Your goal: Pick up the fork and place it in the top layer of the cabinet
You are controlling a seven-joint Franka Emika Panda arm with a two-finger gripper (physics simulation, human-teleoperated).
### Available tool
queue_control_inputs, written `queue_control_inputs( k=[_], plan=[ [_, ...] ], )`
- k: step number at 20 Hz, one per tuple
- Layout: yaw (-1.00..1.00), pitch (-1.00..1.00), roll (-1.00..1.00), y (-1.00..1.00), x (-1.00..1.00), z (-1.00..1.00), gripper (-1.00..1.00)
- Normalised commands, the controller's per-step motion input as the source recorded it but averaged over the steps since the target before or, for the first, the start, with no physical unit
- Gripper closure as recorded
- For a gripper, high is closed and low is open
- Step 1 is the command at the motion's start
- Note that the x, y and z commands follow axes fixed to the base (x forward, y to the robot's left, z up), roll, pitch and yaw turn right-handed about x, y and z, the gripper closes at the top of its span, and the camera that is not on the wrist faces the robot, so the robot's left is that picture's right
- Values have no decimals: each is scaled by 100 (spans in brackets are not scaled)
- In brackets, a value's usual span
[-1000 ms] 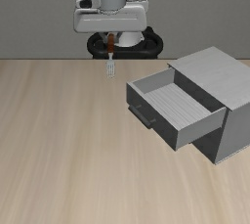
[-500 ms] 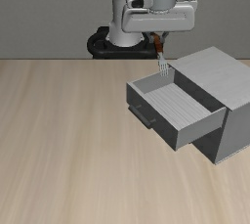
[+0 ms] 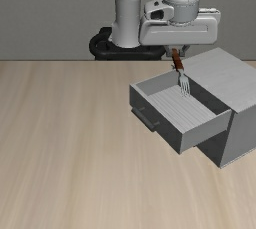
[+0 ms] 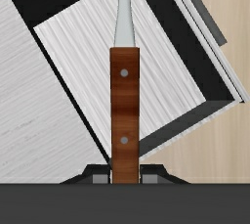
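A fork [image 3: 182, 79] with a brown wooden handle [image 4: 123, 111] and silver tines hangs tines-down from my gripper [image 3: 177, 55], which is shut on the handle. In the exterior view it hangs above the open top drawer [image 3: 180, 113] of the grey cabinet [image 3: 225, 93], over the drawer's back part. In the wrist view the handle runs straight out from between my fingers, and beyond it lies the drawer's pale ridged floor [image 4: 93, 52]. The tines are cut off at that view's edge.
The cabinet stands on the wooden table [image 3: 70, 143] at the exterior view's right, its drawer pulled out toward the exterior view's left and front. The drawer front carries a dark handle [image 3: 150, 121]. The robot's base [image 3: 125, 45] stands at the far side.
My hand has carried the fork from near the robot's base toward the exterior view's right and forward, and lower. It now hangs over the open drawer.
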Motion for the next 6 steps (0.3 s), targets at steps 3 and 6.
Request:
queue_control_inputs(
  k=[3, 6],
  plan=[
    [0, 0, 0, 0, 0, 0, -100],
    [0, 0, 0, 0, 0, 0, -100]
  ],
)
